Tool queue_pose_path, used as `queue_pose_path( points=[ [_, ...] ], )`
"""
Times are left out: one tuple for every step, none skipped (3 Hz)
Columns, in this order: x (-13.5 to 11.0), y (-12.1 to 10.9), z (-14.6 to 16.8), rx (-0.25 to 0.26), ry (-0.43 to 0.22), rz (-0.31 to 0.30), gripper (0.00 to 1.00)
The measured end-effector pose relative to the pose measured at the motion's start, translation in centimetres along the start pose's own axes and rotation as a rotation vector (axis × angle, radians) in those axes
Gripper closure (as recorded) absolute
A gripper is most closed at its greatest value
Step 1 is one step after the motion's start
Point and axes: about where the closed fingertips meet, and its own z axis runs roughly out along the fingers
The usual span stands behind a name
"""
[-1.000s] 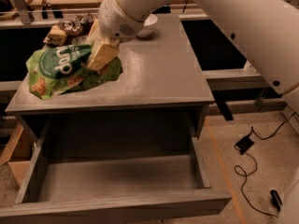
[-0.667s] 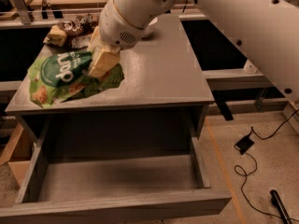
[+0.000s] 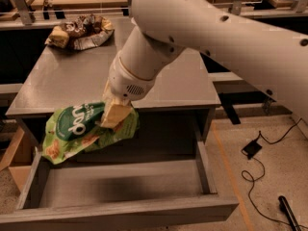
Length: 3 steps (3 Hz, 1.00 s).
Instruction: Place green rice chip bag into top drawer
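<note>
The green rice chip bag [image 3: 77, 131] hangs in the air over the left part of the open top drawer [image 3: 120, 189], just in front of the grey table's front edge. My gripper [image 3: 114, 115] is shut on the bag's right end, its tan fingers [image 3: 113, 113] pinching the foil. The bag droops down to the left, with its white letters and pictured chips facing the camera. The drawer is pulled fully out below the table and its flat grey bottom is bare.
A brown-and-silver snack bag [image 3: 79, 30] lies at the back left of the grey table [image 3: 183, 81]. Black cables and a small black box [image 3: 252, 148] lie on the floor to the right. A wooden box [image 3: 14, 158] stands left of the drawer.
My gripper has lifted the green bag off the table's left side and carried it forward and down past the front edge, over the open drawer.
</note>
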Motion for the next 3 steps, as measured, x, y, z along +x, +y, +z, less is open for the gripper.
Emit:
queue_pose_path(
  points=[
    [3.1, 2.6, 3.8, -0.057, 0.038, 0.089, 1.00],
    [6.9, 4.4, 7.6, -0.074, 0.061, 0.186, 1.00],
    [6.9, 4.4, 7.6, -0.074, 0.061, 0.186, 1.00]
  ],
)
